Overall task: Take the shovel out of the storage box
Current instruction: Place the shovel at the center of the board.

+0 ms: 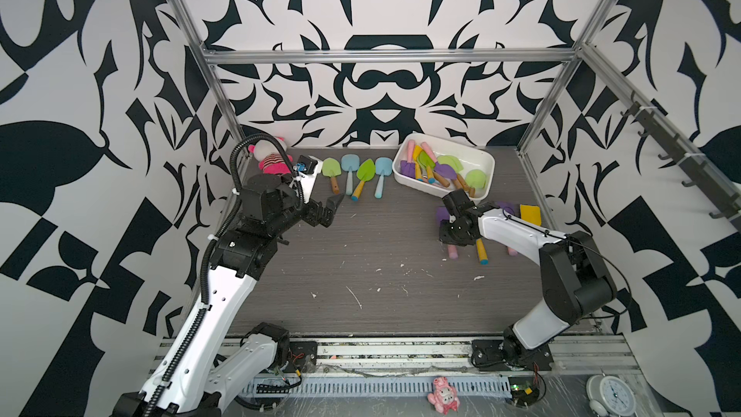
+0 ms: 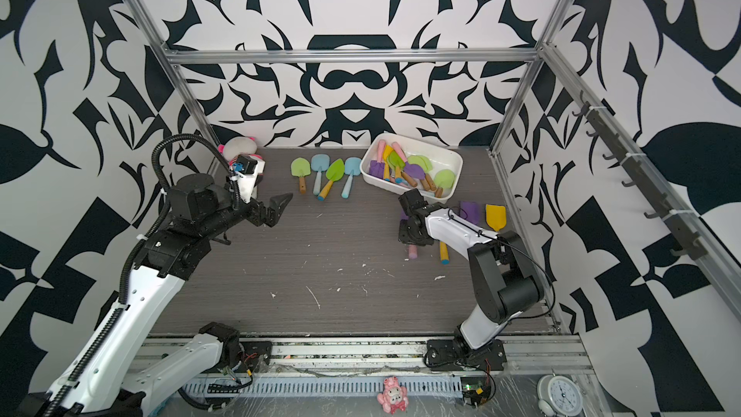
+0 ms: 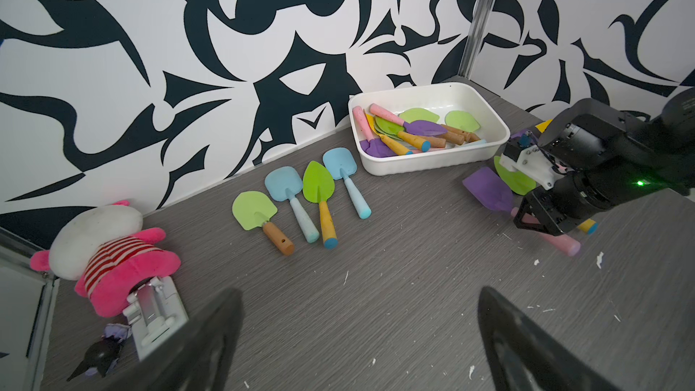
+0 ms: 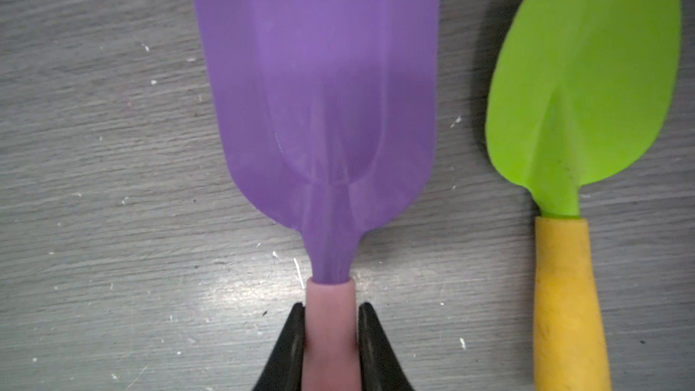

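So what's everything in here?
storage box: one, white, back right
boxed shovels: several, mixed, inside it
row of shovels: four, green and blue, back middle
purple shovel: one, pink handle, held outside box
green shovel: one, yellow handle, beside it
far shovels: two, purple and yellow, behind right arm
plush toy: one, pink-white, back left
figurine: one, pink, front
clock: one, white, front right
left gripper: black, open, empty
right gripper: black, shut on purple shovel

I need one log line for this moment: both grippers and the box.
left gripper: open, empty | right gripper: shut on purple shovel handle, outside box, beside green shovel | box: shovels inside
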### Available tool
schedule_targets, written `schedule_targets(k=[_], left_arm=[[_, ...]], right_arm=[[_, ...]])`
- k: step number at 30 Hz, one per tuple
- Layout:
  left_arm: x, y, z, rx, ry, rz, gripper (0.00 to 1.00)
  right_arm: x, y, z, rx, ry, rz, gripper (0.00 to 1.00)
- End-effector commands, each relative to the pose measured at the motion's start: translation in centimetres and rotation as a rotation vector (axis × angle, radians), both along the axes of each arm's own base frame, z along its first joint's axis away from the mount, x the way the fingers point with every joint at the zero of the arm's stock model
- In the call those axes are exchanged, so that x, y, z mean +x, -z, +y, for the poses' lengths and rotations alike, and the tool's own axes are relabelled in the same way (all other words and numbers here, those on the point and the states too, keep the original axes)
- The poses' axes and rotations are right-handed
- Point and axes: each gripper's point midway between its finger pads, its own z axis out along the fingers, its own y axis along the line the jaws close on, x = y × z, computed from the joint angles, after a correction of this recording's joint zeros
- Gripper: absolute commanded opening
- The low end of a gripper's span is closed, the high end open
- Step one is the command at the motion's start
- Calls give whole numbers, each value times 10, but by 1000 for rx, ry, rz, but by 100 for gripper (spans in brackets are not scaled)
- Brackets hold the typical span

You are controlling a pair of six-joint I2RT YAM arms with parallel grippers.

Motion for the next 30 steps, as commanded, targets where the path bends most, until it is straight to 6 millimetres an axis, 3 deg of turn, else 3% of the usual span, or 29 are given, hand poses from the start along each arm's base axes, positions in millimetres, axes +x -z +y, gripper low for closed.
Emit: schedule_targets(k=[1,10,26,30], left_arm=[[-3,-2,0,-8,5,-13,99],[-3,1,0,2,5,-14,99],[-3,7,1,19,6,-7,100],[-4,9,2,23,4,-5,100]], right_arm=[[7,-7,-3,-18,16,-52,0],[10,0,-6,-46,10,-46,0],[6,31,-8,-78,18,38,0],[3,32,-9,-78,23,45,7]])
